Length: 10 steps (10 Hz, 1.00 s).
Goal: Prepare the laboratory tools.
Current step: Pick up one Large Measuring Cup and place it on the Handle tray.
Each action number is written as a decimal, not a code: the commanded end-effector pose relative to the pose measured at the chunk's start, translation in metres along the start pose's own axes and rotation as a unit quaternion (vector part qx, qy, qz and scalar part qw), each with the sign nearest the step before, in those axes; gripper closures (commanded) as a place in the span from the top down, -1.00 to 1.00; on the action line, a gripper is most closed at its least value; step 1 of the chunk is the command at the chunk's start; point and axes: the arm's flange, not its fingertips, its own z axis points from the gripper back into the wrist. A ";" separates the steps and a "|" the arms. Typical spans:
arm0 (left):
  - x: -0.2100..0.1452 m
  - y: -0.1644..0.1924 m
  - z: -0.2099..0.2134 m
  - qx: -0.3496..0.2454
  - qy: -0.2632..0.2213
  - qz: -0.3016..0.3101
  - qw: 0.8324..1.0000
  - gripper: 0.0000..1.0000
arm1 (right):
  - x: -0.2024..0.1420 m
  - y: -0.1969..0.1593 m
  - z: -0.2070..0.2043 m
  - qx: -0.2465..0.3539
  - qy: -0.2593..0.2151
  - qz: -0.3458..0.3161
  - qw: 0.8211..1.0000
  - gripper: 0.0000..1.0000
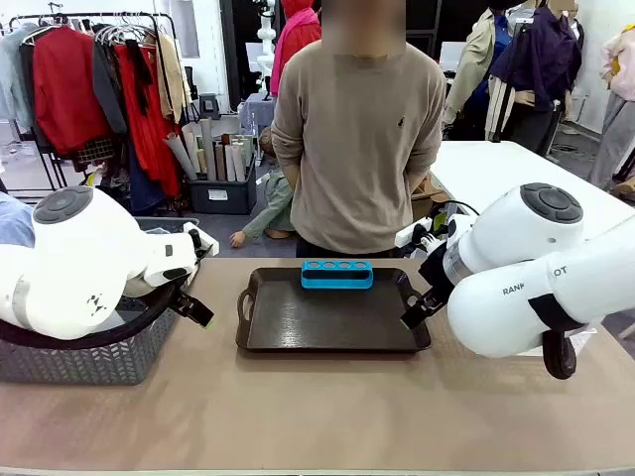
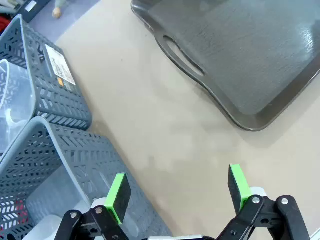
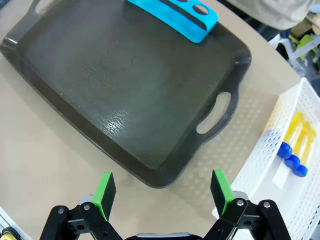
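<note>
Blue-capped tubes (image 3: pixel 293 132) lie in the white basket (image 3: pixel 260 195) beside the right gripper (image 3: pixel 162 190). A clear beaker (image 2: pixel 12 92) sits in the grey basket (image 2: pixel 65 100) by the left gripper (image 2: pixel 177 187). Both grippers hang with jaws apart and empty, seemingly poised to fetch. Farther off, the blue rack (image 1: pixel 337 274) stands at the far edge of the tray (image 1: pixel 327 322), leaving loading room in front.

Left arm (image 1: pixel 74 273) and right arm (image 1: pixel 541 283) are glossy white blobs with dark grey caps (image 1: pixel 62 204); left pincer (image 2: pixel 178 187) and right pincer (image 3: pixel 162 187) black, lime-green pads (image 2: pixel 118 196).
</note>
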 end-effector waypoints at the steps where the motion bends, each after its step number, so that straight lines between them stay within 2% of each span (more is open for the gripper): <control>1: 0.000 0.000 0.000 0.000 0.000 0.000 1.000 1.00 | 0.000 0.000 0.000 0.000 0.000 0.000 1.000 1.00; 10: 0.000 0.000 0.000 0.000 0.000 0.000 1.000 1.00 | 0.000 0.000 0.000 0.000 0.000 0.000 1.000 1.00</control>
